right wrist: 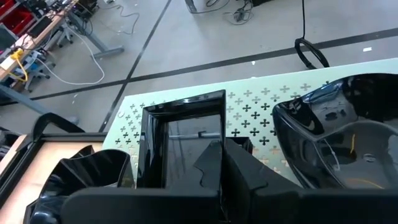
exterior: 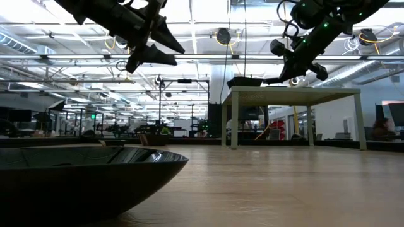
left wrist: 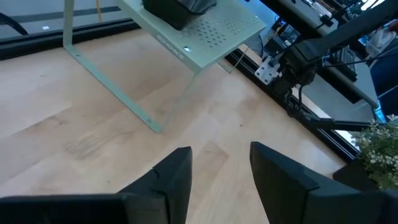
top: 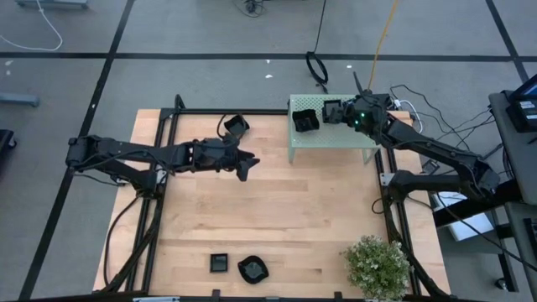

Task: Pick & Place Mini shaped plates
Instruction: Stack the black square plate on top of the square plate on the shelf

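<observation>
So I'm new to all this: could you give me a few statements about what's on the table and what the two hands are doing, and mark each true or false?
1. The left hand hangs open and empty above the wooden table. True.
2. The right hand is over the plant. False: it is shut over the pale green stand, at the far edge; the plant sits at the near right corner.
3. A square black plate rests on the stand. True.
4. The table's near edge holds no plates. False: a square plate and a wavy-rimmed plate lie there.
</observation>
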